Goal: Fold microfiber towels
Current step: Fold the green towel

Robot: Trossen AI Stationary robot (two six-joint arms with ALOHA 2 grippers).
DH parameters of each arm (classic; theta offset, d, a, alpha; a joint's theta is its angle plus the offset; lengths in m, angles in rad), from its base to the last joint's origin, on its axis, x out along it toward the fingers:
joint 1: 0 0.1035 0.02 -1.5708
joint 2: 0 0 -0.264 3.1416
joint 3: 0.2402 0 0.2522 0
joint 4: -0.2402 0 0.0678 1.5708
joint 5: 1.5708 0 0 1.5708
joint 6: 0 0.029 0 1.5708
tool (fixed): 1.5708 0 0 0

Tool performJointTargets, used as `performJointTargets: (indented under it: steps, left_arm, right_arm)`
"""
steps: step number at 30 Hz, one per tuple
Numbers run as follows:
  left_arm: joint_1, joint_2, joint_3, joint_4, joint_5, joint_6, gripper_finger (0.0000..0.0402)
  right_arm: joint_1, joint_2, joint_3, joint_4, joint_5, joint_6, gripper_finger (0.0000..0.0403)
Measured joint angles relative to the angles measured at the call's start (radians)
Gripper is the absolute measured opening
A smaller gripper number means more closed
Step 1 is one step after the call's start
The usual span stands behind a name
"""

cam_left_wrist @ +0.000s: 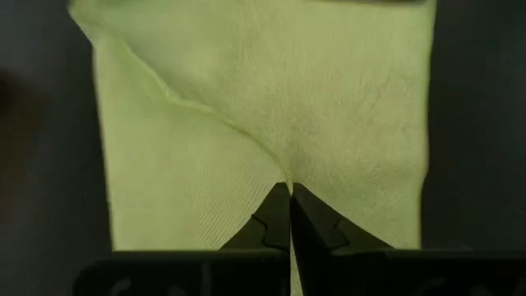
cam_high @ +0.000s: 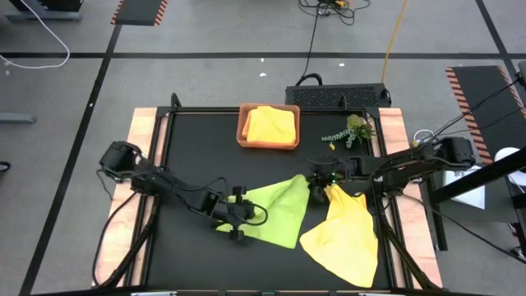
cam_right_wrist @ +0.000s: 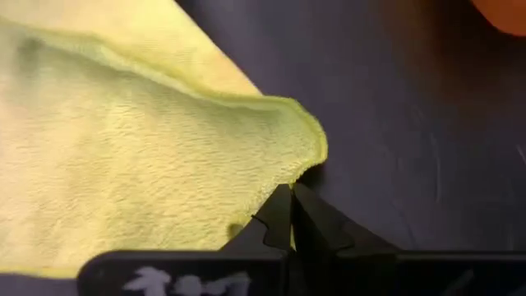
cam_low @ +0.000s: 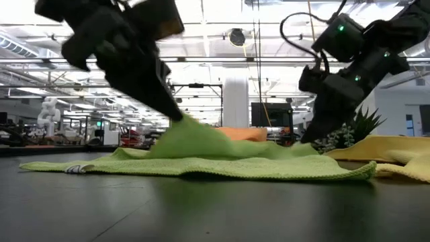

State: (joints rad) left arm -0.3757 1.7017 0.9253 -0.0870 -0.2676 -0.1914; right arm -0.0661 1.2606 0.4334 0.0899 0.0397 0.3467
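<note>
A lime green towel (cam_high: 275, 212) lies spread on the black table, with both grippers shut on it. My left gripper (cam_high: 245, 215) is at its left part, where the cloth rises in a peak (cam_low: 185, 131). My right gripper (cam_high: 315, 182) is at its far right corner. The rest of the green towel lies flat on the table (cam_low: 201, 168). A yellow towel (cam_high: 345, 234) lies crumpled on the table at the near right, beside and partly under the right arm. Another folded yellow towel (cam_high: 269, 125) lies in the orange-brown tray (cam_high: 243, 136). My left gripper pinches a raised ridge of the green towel (cam_left_wrist: 288, 177) between its two fingertips, slanting down from the table's left. A crease runs from the pinch across the cloth. The pinched part is lifted into a tent; the towel's edges stay on the table. My right gripper pinches the green towel's far right corner (cam_right_wrist: 288, 177) between its two fingertips, slanting down from the table's right. The hemmed edge curls over just beside the fingers. The corner is raised slightly off the table, and the cloth beyond it slopes down, slack.
The tray stands at the table's far middle, and a small green plant sprig (cam_high: 352, 131) lies to its right. Pale wooden strips (cam_high: 141, 156) line the table's left and right edges. Bare black tabletop (cam_high: 197, 156) lies between the left arm and the tray.
</note>
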Motion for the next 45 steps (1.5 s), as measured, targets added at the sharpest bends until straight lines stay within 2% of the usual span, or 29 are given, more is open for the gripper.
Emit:
performJointTargets:
  steps: [6,10,14,20,25,31,34,36,40,45]
  left_arm:
    - [-0.041,-0.132,0.001,-0.070,-0.056,0.002,0.0002]
    - [-0.072,-0.221,0.001,-0.154,-0.156,0.003,0.0002]
    - [-0.084,-0.300,0.001,-0.268,-0.281,-0.010,0.0001]
    - [-0.067,-0.366,0.000,-0.460,-0.410,-0.064,0.0001]
    - [-0.034,-0.369,-0.003,-0.595,-0.415,-0.155,0.0001]
    - [-0.028,-0.368,-0.052,-0.609,-0.397,-0.211,0.0000]
    - [-0.008,-0.368,-0.094,-0.625,-0.319,-0.269,0.0000]
    - [0.017,-0.367,-0.132,-0.609,-0.282,-0.289,0.0000]
    - [0.043,-0.367,-0.192,-0.594,-0.275,-0.317,0.0000]
    - [0.012,-0.367,-0.220,-0.486,-0.273,-0.238,0.0000]
  right_arm:
    - [0.066,-0.094,-0.001,0.009,0.006,0.007,0.0000]
    - [0.113,-0.164,0.000,0.033,0.008,0.019,0.0000]
    - [0.144,-0.219,0.001,0.152,0.008,0.011,0.0000]
    - [0.184,-0.238,0.002,0.238,0.009,0.008,0.0000]
    - [0.243,-0.206,0.002,0.229,0.013,0.022,0.0000]
    - [0.314,-0.118,0.002,0.244,0.027,0.034,0.0000]
    - [0.341,-0.087,0.002,0.234,0.074,0.038,0.0000]
    - [0.352,-0.073,0.002,0.236,0.119,0.039,0.0000]
    - [0.363,-0.066,0.002,0.238,0.147,0.048,0.0000]
    - [0.387,-0.065,0.002,0.243,0.144,0.054,0.0000]
